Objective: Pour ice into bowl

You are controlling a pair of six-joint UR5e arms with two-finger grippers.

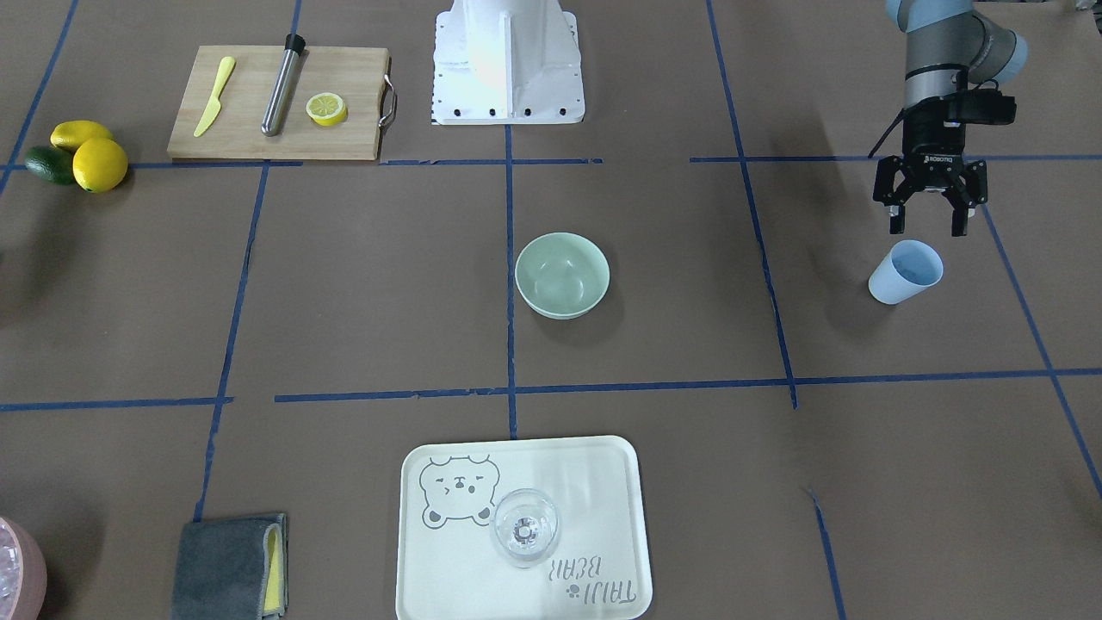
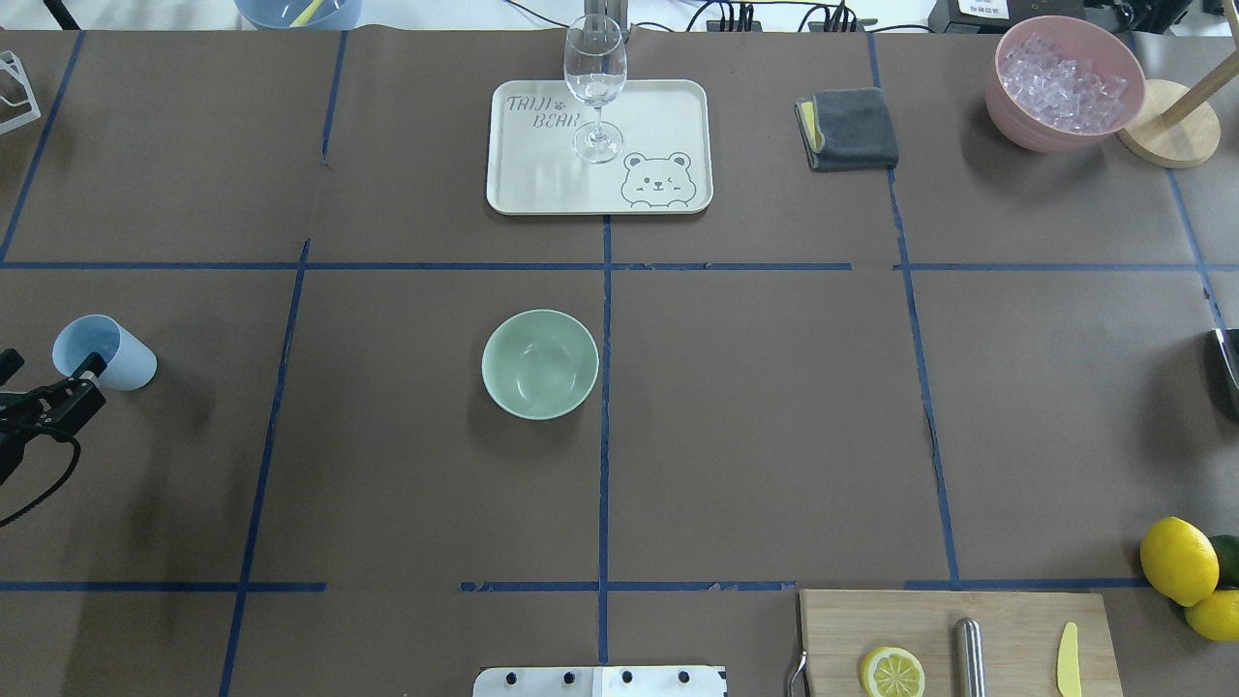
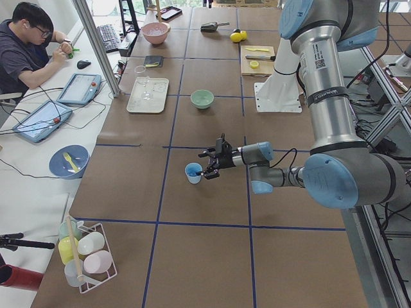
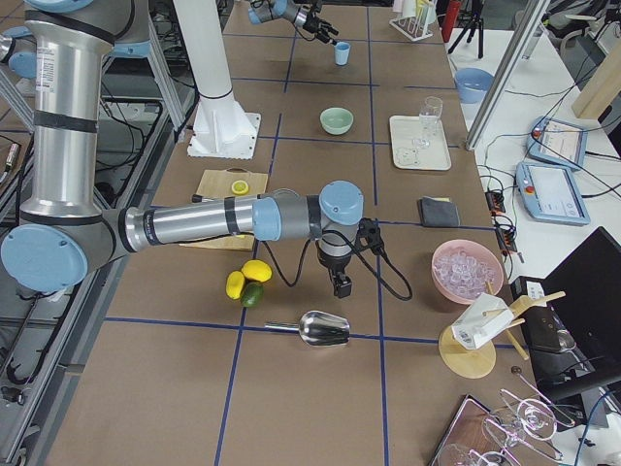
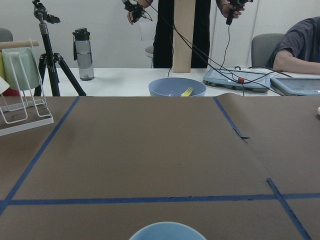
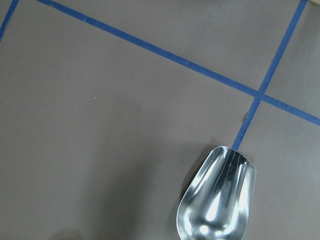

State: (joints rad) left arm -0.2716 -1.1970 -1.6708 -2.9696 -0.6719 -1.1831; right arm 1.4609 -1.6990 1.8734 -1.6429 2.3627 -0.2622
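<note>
**Poised at the cup**

Our left hand (image 1: 930,226) hangs spread wide beside the cup (image 1: 904,271) near the table's (image 1: 344,301) left edge, ready to grasp. The bowl (image 1: 562,275) waits mid-table. The ice (image 2: 1060,82) sits in the pink container (image 2: 1007,111), far right corner. Right hand (image 4: 342,283): open and empty.

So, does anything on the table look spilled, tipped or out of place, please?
Nothing stands out: the bowl sits upright and empty, the ice lies heaped in the pink container, and no spill shows.
</note>
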